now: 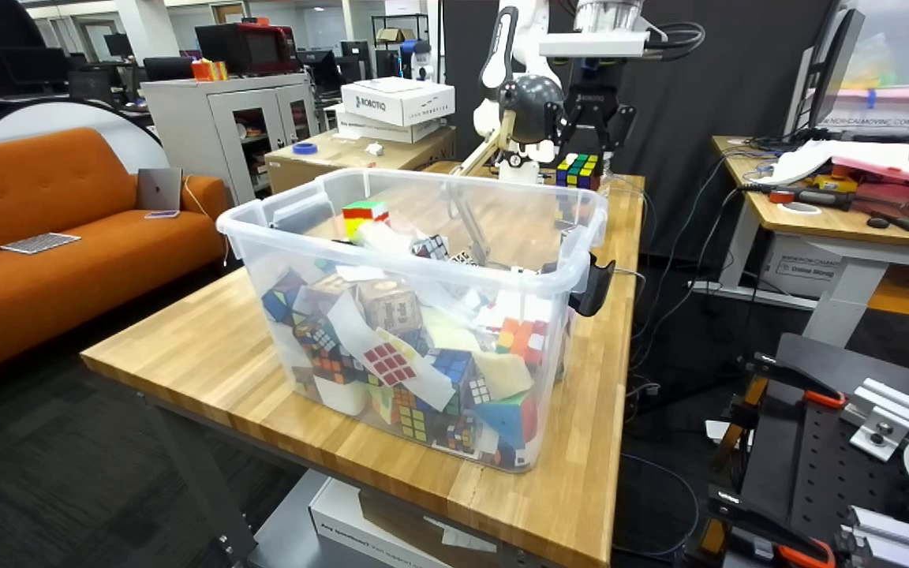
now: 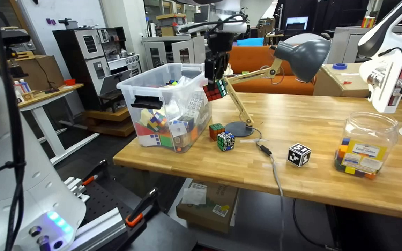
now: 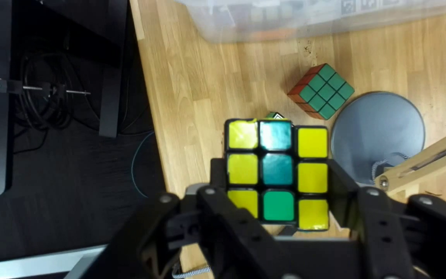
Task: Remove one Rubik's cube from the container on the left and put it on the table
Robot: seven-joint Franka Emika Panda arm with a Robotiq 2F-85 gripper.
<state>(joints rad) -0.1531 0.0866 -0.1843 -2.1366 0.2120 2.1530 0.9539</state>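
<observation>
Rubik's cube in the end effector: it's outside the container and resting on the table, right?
Not resting: an exterior view shows the Rubik's cube in the air above the table. It is indeed in the end effector and outside the container.

In an exterior view: thick light-brown butcher-block table point(image 2: 305, 129), dial centred on lamp base point(image 2: 236, 129) resting there. Bears see-through container point(image 2: 140, 90), upright, at 9 o'clock. Carries green-topped cube point(image 2: 216, 131), same bearing, between container and lamp base; pattern-faced cube point(image 2: 225, 141) near it, between 7 and 8 o'clock; black-and-white cube point(image 2: 299, 154) well apart, about 4 o'clock. Holds clear jar point(image 2: 372, 129) at 3 o'clock from black-and-white cube. Takes black-switched cord point(image 2: 265, 150) toward 5 o'clock, over near edge.
</observation>
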